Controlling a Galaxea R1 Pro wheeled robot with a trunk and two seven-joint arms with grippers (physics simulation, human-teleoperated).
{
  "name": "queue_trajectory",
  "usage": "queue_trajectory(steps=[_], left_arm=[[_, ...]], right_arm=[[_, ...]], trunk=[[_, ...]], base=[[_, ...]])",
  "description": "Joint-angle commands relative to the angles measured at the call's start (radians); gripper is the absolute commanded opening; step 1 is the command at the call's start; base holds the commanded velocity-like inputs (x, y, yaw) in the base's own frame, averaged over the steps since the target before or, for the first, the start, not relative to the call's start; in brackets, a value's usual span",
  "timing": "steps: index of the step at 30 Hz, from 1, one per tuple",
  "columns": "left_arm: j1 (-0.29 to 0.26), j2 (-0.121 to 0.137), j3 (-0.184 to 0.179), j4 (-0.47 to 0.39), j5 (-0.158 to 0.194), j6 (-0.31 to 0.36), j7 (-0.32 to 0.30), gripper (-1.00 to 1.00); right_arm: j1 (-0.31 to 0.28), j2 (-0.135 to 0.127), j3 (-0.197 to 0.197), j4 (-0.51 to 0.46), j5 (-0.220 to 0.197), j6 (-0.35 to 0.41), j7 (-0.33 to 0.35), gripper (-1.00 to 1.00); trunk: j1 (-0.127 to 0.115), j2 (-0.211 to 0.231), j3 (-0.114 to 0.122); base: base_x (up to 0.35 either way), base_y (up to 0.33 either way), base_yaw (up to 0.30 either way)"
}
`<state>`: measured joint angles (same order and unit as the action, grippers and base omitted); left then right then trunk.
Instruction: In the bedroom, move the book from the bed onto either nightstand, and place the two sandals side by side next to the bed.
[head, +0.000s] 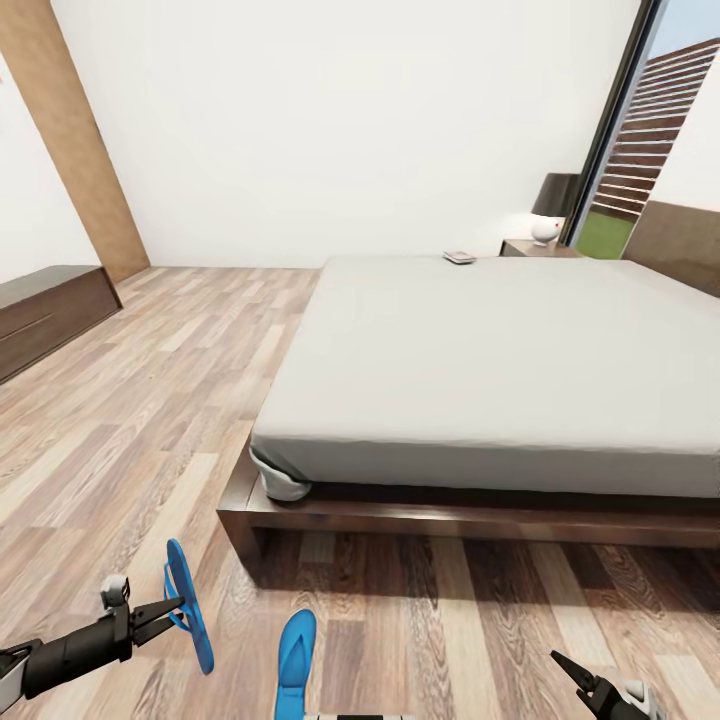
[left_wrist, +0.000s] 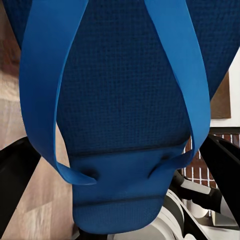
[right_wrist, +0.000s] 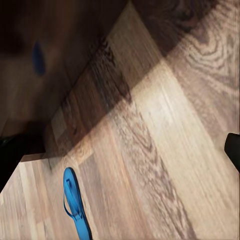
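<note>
Left gripper (head: 172, 612), lower left of frame, grasps one sandal (head: 188, 603) on edge above the floor; second sandal (head: 295, 660) lies bottom centre near the bed (head: 480, 350); right gripper (head: 570, 672) released; next, lay it alongside.

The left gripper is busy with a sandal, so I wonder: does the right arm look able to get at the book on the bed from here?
Probably not. The book lies at the bed's far edge, while the right gripper hangs low over the floor.
</note>
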<state>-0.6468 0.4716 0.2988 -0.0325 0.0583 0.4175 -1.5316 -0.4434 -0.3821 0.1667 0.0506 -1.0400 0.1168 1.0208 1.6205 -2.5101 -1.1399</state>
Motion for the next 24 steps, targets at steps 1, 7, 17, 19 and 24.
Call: queue_trajectory(steps=[1, 7, 17, 19, 24], left_arm=[[-0.001, 0.0, -0.006, 0.0, 0.006, 0.011, -0.004, -1.0], [-0.001, -0.001, -0.006, 0.0, 0.006, 0.009, -0.004, -1.0], [-0.001, -0.001, -0.006, 0.0, 0.006, 0.006, -0.005, -1.0], [-0.001, -0.001, -0.006, 0.0, 0.006, 0.006, -0.005, -1.0], [-0.001, 0.0, -0.006, 0.0, 0.006, 0.006, -0.005, -1.0]], right_arm=[[-0.001, 0.0, 0.007, 0.003, -0.011, 0.01, 0.005, 1.0], [-0.001, 0.0, 0.006, 0.003, -0.011, 0.01, 0.005, 1.0], [-0.001, 0.0, 0.006, 0.003, -0.011, 0.011, 0.005, 1.0], [-0.001, 0.0, 0.006, 0.003, -0.01, 0.011, 0.006, 1.0], [-0.001, 0.0, 0.006, 0.003, -0.009, 0.011, 0.006, 1.0]], trunk=[[0.0, 0.0, -0.001], [0.0, 0.0, -0.001], [0.0, 0.0, -0.001], [0.0, 0.0, -0.001], [0.0, 0.0, -0.001]], base=[[0.0, -0.133, 0.0], [0.0, -0.133, 0.0], [0.0, -0.133, 0.0], [0.0, -0.133, 0.0], [0.0, -0.133, 0.0]])
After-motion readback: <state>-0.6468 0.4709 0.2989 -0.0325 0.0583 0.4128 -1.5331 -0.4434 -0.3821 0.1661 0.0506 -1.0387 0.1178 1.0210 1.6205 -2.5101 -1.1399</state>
